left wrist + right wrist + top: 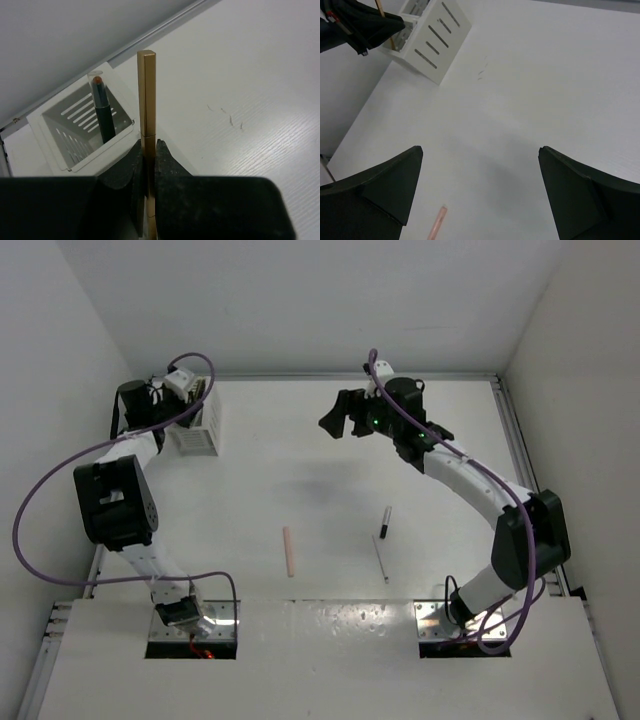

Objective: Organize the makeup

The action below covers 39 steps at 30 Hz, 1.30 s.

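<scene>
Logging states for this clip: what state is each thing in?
left hand: shut on tan stick
right hand: open, empty
tan stick: gripped, lower end in white box
white box: holds one dark pencil
dark pencil: standing inside
pink stick: lying on table
black stick: lying on table
thin white stick: lying on table

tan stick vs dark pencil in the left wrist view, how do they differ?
Tan stick is clamped in the left pincer; dark pencil leans free inside the box. Tan stick is plain gold-tan, squared end; dark pencil has a clear cap over a reddish tip. Both are slim sticks.
</scene>
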Available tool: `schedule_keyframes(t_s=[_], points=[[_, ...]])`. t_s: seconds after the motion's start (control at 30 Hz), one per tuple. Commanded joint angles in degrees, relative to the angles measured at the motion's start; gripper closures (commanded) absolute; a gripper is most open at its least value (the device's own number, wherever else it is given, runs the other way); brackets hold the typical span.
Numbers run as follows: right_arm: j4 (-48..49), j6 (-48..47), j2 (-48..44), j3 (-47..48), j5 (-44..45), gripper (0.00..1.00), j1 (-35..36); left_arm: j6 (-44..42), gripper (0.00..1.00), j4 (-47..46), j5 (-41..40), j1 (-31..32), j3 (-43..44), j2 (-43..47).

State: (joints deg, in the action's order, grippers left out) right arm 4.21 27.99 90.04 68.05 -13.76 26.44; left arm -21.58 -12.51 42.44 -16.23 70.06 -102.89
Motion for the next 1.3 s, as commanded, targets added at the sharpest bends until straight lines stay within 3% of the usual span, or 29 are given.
schedule_keyframes(t_s=[0.0, 0.33, 0.57, 0.8, 0.83, 0.93, 0.97, 1.03, 1.27], points=[[-1.6, -1.6, -2.2, -0.2, 1.5, 0.00, 0.3, -2.4, 1.00, -6.1, 0.5, -0.2, -0.7, -0.6], [-12.5, -4.9, -6.7, -4.8, 9.8, 0.00, 0.5, -3.6, 0.94, -9.5, 0.5, -0.7, -0.7, -3.5], [-21.7, -5.3, -11.1, -9.3, 16.8, 0.00, 0.4, -6.4, 0.56, -5.1, 0.5, -1.3, 0.4, -4.2], [-35.1, -2.4, -10.7, -9.5, 26.8, 0.00, -0.2, -7.4, 0.49, 4.9, 0.4, -1.9, 8.8, -3.1], [-37.3, -1.8, -10.2, -9.3, 27.0, 0.02, -0.2, -7.4, 0.49, 6.2, 0.4, -1.9, 10.0, -3.1], [-40.3, 1.3, -7.1, -9.4, 25.4, 0.26, -1.6, -6.7, 0.49, 10.0, 0.4, -1.9, 14.0, -2.0], [-40.9, 3.9, -6.0, -9.4, 24.3, 0.41, -2.2, -6.7, 0.49, 10.8, -0.3, -1.9, 15.0, -1.4], [-41.2, 6.9, -3.5, -9.8, 23.7, 0.52, -3.1, -6.0, 0.49, 14.7, -1.1, -1.2, 18.6, -0.8], [-41.0, 11.1, 4.6, -9.4, 18.2, 0.55, -3.9, -6.5, 0.47, 25.5, -3.8, 0.8, 26.0, 0.3]])
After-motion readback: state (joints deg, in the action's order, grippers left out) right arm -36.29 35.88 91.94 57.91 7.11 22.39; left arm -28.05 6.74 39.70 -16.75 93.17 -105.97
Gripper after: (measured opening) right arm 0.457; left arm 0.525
